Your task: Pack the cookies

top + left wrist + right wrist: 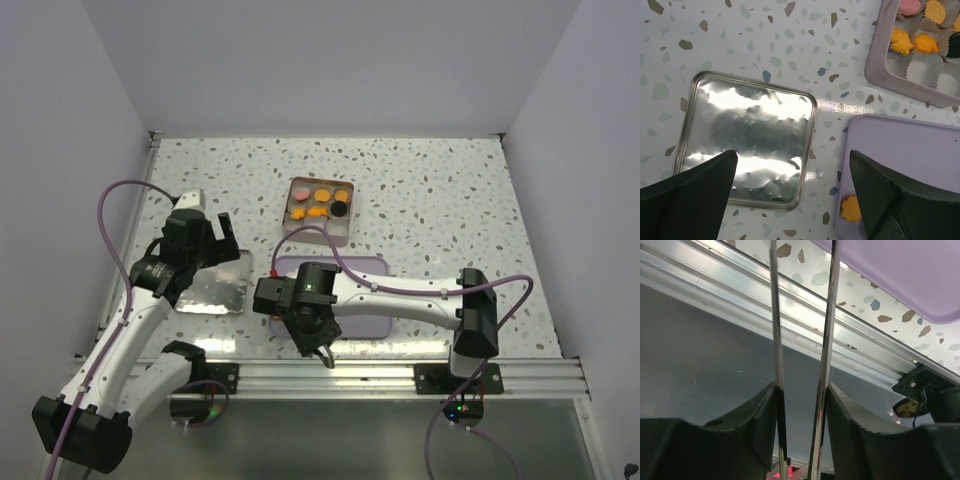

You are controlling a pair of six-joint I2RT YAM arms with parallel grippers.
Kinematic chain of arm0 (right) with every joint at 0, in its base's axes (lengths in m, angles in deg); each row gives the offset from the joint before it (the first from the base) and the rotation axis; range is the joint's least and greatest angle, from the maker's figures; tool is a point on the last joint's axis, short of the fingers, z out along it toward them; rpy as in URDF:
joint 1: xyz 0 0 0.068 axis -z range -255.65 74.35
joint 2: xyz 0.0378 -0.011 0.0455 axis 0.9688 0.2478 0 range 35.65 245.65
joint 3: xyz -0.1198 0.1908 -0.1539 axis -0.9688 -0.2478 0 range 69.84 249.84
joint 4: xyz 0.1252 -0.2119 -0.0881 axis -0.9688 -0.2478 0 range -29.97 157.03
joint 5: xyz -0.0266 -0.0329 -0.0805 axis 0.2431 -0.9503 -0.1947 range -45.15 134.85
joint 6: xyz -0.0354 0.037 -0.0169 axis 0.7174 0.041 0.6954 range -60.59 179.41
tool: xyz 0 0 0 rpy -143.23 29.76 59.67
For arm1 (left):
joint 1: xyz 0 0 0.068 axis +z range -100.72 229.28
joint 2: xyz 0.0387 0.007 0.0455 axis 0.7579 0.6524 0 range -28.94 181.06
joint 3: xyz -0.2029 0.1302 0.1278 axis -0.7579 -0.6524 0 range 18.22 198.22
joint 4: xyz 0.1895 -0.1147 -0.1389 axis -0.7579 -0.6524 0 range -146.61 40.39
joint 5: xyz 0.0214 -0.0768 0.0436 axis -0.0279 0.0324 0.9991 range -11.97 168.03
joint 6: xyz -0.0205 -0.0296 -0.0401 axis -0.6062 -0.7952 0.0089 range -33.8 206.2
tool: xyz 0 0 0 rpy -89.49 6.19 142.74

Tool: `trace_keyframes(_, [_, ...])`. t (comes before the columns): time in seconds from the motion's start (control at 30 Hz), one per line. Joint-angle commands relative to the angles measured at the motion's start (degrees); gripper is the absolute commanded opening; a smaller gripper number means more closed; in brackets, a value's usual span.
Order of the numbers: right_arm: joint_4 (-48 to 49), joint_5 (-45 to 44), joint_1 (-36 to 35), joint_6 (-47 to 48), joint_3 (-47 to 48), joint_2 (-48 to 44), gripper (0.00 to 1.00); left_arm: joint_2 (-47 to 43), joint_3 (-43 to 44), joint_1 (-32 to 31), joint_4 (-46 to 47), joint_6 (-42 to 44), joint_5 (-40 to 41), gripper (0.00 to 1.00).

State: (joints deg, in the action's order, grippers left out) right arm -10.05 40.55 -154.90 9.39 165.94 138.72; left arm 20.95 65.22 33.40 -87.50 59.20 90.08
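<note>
Several cookies sit in the white paper cups of the square tin (317, 233): a pink one (299, 196), orange ones (319, 212) and a black one (340, 210). The left wrist view shows them at top right (926, 44). One orange cookie (850, 209) lies on the lavender tray (910, 150) near its left edge. My left gripper (792, 170) is open and empty, above the gap between the metal lid (747, 135) and the tray. My right gripper (801, 390) is shut on metal tongs (774, 315) and points at the table's near rail.
The shiny square lid (215, 285) lies flat left of the lavender tray (370, 268). An aluminium rail (400, 375) runs along the near table edge. White walls close in the left, right and back sides.
</note>
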Motion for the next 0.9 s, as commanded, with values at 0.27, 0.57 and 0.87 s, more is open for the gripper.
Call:
trace_keyframes(0.27, [-8.1,-1.9,0.6,1.4,5.1,0.4,0.33,-0.4,0.2,-0.3,1.0,-0.7,1.3,1.00])
trace_keyframes(0.57, [-13.4,-7.7,10.3,6.3,14.3,-1.6,0.33,0.4,0.3,-0.3,0.9,-0.6,1.0,1.00])
trace_keyframes(0.87, [-13.4,-7.0,23.0,15.3,30.5,5.7,0.33,-0.8,0.4,-0.3,1.4,0.3,-1.1,1.00])
